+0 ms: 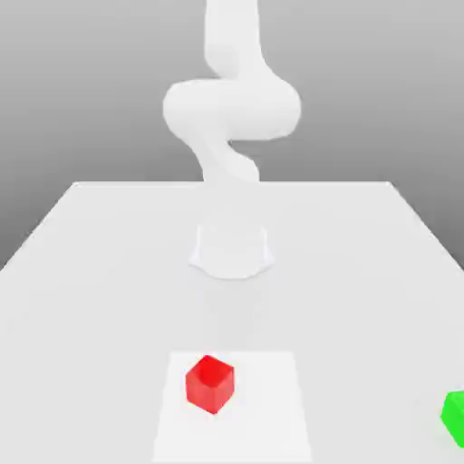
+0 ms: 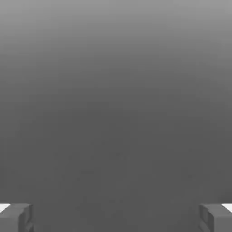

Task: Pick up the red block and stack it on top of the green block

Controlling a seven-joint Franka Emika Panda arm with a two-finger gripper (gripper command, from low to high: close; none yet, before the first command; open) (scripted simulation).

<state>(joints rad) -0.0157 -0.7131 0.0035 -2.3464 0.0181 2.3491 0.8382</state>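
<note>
The red block (image 1: 210,383) sits on a paler square patch of the white table (image 1: 100,272), near the front and slightly toward the exterior view's left. The green block (image 1: 456,417) rests at the front, cut off by the exterior view's right edge. Behind them rises the white robot arm (image 1: 231,109), standing on its round base (image 1: 232,249) at the table's middle. In the hand view my gripper (image 2: 116,217) is open, its two grey fingertips (image 2: 16,217) far apart with nothing between them, facing plain grey background.
The table's far edge (image 1: 232,184) runs across behind the arm's base. The paler square patch (image 1: 263,408) under the red block reaches to the front.
</note>
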